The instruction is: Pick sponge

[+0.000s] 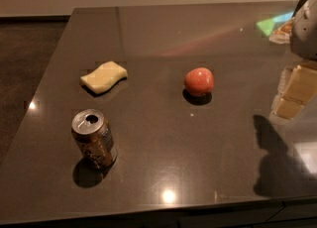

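– On the left half of the desk (163,152), what do we record for the sponge (104,77)?

– We record a pale yellow pad, flat and soft-looking, with wavy long sides. It lies flat on the dark, glossy top, toward the far left. The top mirrors lamps as bright spots.

– What stands around it?

– A drink can (94,139) stands nearer the front edge, well apart from the sponge. It has a brown and gold wall and a silver lid, and its mouth is open. A round red-orange fruit (199,81) with smooth skin sits near the middle of the desk, right of the sponge and apart from it. The sponge's top face and near side show uncovered.

– Where is the gripper?

– The gripper (293,97) hangs over the desk at the right edge, well apart from the sponge, with the fruit roughly between the two. Its end is cream and blocky, and it casts a dark shadow (277,157) on the desk. The picture's border cuts it off, but it is set wide.

– What stays hard to make out?

– A green and orange patch (275,26) at the far right. We cannot identify it.
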You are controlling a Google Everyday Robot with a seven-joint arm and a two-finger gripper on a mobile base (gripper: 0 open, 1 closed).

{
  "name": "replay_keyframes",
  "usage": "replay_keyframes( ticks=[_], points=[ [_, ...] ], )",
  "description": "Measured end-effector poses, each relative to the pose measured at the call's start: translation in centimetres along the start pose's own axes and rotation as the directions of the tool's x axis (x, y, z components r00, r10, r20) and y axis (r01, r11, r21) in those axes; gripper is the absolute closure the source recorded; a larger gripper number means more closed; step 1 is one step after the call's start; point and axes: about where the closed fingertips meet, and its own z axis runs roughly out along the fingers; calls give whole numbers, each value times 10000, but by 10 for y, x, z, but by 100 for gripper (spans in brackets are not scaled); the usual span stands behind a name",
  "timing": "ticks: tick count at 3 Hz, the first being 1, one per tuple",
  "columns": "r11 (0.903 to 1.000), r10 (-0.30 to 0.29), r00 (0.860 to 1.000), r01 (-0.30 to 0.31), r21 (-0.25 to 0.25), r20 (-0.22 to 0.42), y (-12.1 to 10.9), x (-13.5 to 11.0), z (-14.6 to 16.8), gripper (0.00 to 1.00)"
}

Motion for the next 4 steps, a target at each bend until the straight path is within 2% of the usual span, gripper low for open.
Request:
replay_keyframes(
  ticks=[2,4],
  points=[
    [9999,-120,9999,119,70,63,-3,-4,0,0],
    [9915,-1296,9900,1289,158,564,-40,-59,22,0]
  ],
)
